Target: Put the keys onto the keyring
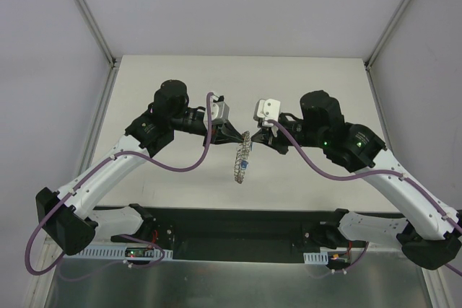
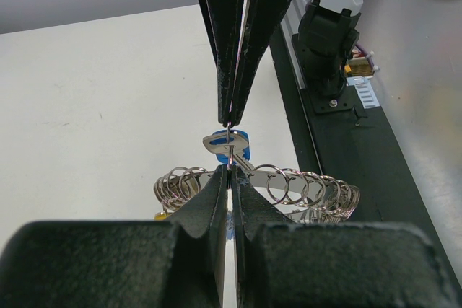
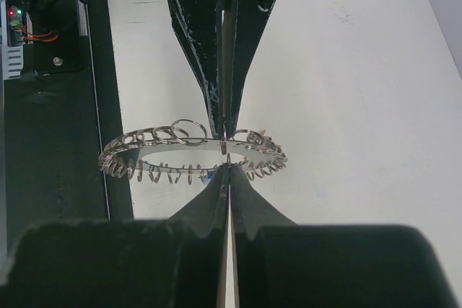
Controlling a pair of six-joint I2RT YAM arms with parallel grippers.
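Keyring (image 1: 240, 155) update for you: it's held up over the middle of the bench (image 1: 180, 84), roughly halfway between the left and right edges and a bit toward the near edge, with both arms meeting nose to nose at one end of it. Your left gripper (image 2: 229, 177) is clenched tight on the rim. Your right gripper (image 3: 228, 169) is squeezed closed as well, right at the rim, but I can't tell if it's pinching the ring itself or one of the little split loops (image 2: 278, 182) that line the edge. Progress-wise, I'd call it partway. The blue key (image 2: 228, 143) sits right against the ring between the two sets of tips and looks like it's hanging from it, though the pictures don't show whether it's actually threaded on. There's also a sliver of a yellow head (image 2: 162, 216) poking out under the loops on one side, same caveat. I can't find a green one anywhere, and I don't spot loose keys on the bench from overhead, but they're tiny so don't take that as gospel. So what's left, as I read it, is confirming blue is seated and accounting for the rest.
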